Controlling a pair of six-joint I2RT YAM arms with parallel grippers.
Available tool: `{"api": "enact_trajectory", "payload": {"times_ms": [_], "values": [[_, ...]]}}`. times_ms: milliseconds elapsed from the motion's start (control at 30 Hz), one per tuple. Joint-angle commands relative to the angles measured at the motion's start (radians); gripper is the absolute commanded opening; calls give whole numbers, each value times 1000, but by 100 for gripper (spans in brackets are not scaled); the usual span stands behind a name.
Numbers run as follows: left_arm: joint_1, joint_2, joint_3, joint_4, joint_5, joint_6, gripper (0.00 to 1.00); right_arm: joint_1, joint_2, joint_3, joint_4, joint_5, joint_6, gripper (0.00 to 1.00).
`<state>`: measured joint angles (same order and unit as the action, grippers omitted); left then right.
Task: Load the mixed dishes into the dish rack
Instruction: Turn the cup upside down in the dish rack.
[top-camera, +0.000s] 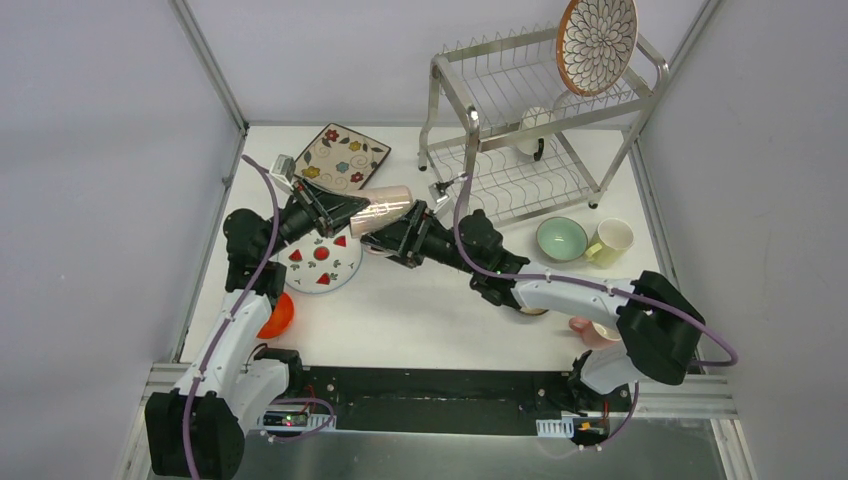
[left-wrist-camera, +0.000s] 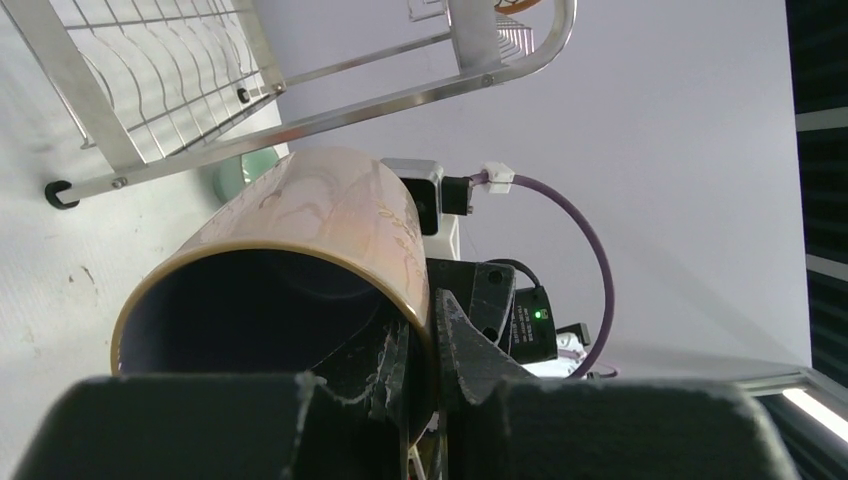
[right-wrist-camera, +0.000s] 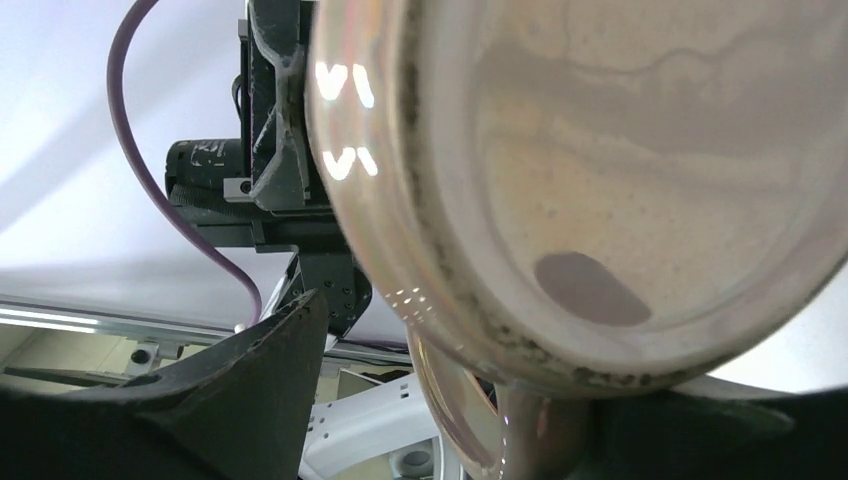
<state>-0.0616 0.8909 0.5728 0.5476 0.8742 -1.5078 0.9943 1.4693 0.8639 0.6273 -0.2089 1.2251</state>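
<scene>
My left gripper (top-camera: 352, 212) is shut on the rim of a pink cup (top-camera: 381, 209), holding it on its side above the table. In the left wrist view one finger sits inside the cup (left-wrist-camera: 300, 230) and the other outside, with the gripper (left-wrist-camera: 435, 340) pinching the wall. My right gripper (top-camera: 407, 226) is at the cup's base and stands open. In the right wrist view the cup's base (right-wrist-camera: 600, 170) fills the frame above the right gripper (right-wrist-camera: 500, 385). Its left finger (right-wrist-camera: 250, 390) stands clear of the handle. The dish rack (top-camera: 470, 120) holds a round petal-pattern plate (top-camera: 597, 40) on top and a white cup (top-camera: 535, 130) below.
A square floral plate (top-camera: 342, 157) lies behind the left arm and a white plate with red fruit marks (top-camera: 322, 262) below it. An orange bowl (top-camera: 277, 315) is by the left arm. A mint bowl (top-camera: 561, 239), a pale cup (top-camera: 612, 241) and another pink cup (top-camera: 590, 330) sit right.
</scene>
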Motion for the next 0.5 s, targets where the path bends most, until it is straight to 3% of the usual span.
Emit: {"api": "enact_trajectory", "payload": {"times_ms": [0,467], "values": [[-21,-45,14,125,-12,-24,0,-4,18,82,86,-34,39,70],[-33,-69,-35,140,-49,-37,0,-8,64,46,240,-27,96,41]]}}
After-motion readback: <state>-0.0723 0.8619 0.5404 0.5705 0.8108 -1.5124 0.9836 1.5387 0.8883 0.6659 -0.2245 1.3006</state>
